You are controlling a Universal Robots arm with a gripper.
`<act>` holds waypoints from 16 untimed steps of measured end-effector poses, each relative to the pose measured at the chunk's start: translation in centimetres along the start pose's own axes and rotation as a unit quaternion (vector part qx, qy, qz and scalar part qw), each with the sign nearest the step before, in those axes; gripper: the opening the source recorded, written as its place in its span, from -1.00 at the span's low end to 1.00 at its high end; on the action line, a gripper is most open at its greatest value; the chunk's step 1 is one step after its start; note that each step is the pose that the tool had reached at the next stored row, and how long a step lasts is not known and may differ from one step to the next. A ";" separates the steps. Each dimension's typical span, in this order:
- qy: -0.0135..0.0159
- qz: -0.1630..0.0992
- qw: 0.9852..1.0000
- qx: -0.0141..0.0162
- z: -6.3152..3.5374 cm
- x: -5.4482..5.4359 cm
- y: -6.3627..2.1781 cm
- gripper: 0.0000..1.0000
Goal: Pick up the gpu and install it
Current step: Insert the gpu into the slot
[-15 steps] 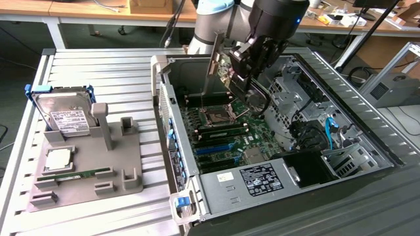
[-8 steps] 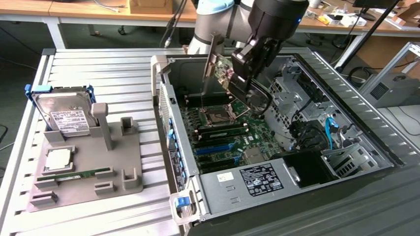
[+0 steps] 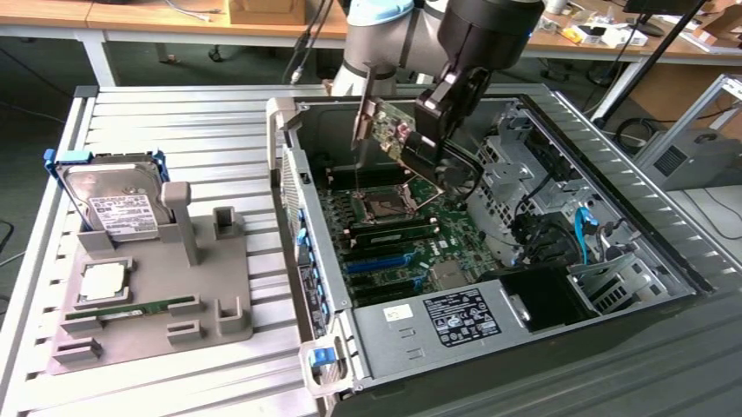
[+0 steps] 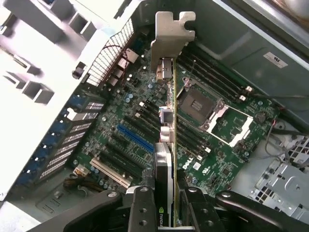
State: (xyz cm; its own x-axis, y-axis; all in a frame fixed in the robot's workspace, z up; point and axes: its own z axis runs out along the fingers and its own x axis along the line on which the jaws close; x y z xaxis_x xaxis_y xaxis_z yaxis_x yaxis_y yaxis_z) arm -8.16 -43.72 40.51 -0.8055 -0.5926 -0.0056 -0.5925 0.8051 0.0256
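The arm angles downward, its gripper apparently clamped on the gpu.

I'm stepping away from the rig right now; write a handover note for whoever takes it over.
Gripper: shut on the gpu, card held on edge.
Where: gpu hangs above the motherboard, inside the open computer case.
Done: gpu picked up.
Left: card is not yet seated in any slot.

Slatted table: grey holder, open computer case.
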 end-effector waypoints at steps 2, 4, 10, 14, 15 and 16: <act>0.000 -0.015 1.000 0.000 0.02 0.0 0.03 -0.46; 0.001 -0.031 1.000 0.000 0.03 0.0 0.05 -0.46; 0.002 -0.076 0.997 0.000 0.05 -0.1 0.14 -0.46; 0.003 -0.105 0.994 0.000 0.07 -0.2 0.21 -0.46; 0.003 -0.115 0.993 0.000 0.07 -0.2 0.23 -0.46; 0.004 -0.122 0.993 0.000 0.08 -0.2 0.25 -0.46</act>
State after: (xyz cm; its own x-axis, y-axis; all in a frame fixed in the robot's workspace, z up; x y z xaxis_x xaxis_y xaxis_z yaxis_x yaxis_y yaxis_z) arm -8.16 -43.42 40.44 -0.6386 -0.7695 -0.0046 -0.7693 0.6384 0.0244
